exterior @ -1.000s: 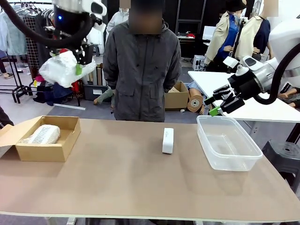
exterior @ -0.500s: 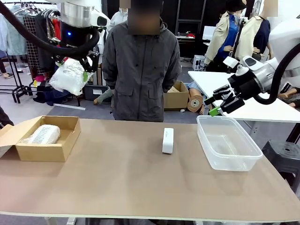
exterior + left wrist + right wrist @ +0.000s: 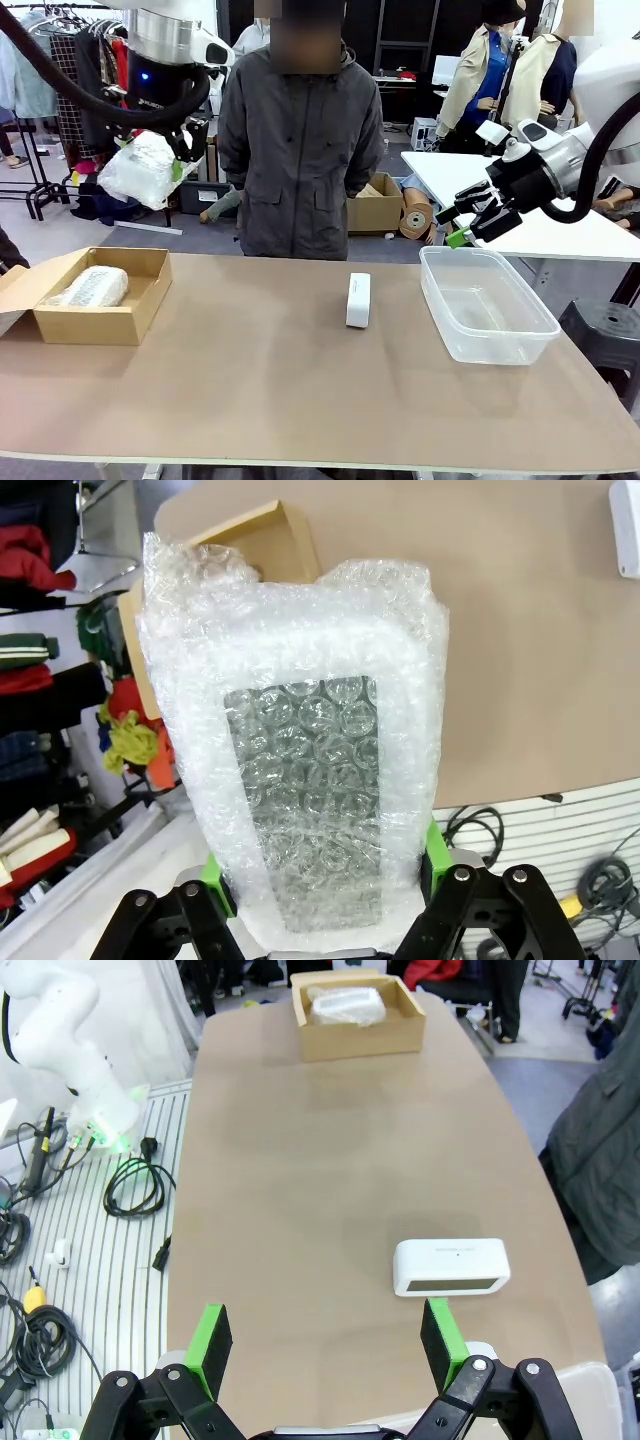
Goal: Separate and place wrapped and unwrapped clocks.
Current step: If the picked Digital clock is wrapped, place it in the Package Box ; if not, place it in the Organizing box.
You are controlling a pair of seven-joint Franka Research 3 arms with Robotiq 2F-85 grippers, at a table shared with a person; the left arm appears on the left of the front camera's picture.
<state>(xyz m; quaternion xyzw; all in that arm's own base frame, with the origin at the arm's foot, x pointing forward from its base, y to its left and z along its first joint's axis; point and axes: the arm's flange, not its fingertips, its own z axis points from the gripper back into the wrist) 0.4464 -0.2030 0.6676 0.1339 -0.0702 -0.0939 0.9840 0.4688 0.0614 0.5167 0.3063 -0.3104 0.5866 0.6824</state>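
Left wrist view: a wrapped clock (image 3: pixel 310 780), a lumpy white bubble-wrap bundle with a dark speckled panel on its face, is clamped between the green pads (image 3: pixel 216 872) of the left tool (image 3: pixel 322 865), whose jaws are pressed against its two sides. In the front view this wrapped clock (image 3: pixel 140 170) is held high in the air by the left tool (image 3: pixel 178 150), over the far left of the surface (image 3: pixel 250 400) and well above the cardboard box (image 3: pixel 130 322). A second wrapped clock (image 3: pixel 92 286) is laid inside that box, which is set at the left end of the surface with a flap folded outward. The bare clock (image 3: pixel 358 299), a smooth white block, is stood on edge near the middle of the surface, apart from the other things. In the right wrist view the bare clock (image 3: pixel 452 1266) is seen on the surface beyond the fingertips. A clear tub (image 3: pixel 436 300) is placed to its right. The right tool (image 3: pixel 458 222) is held in the air near the tub's far corner, its jaws spread wide apart, as is also seen from its own wrist (image 3: pixel 325 1325). A person (image 3: pixel 300 150) is stood at the far side.
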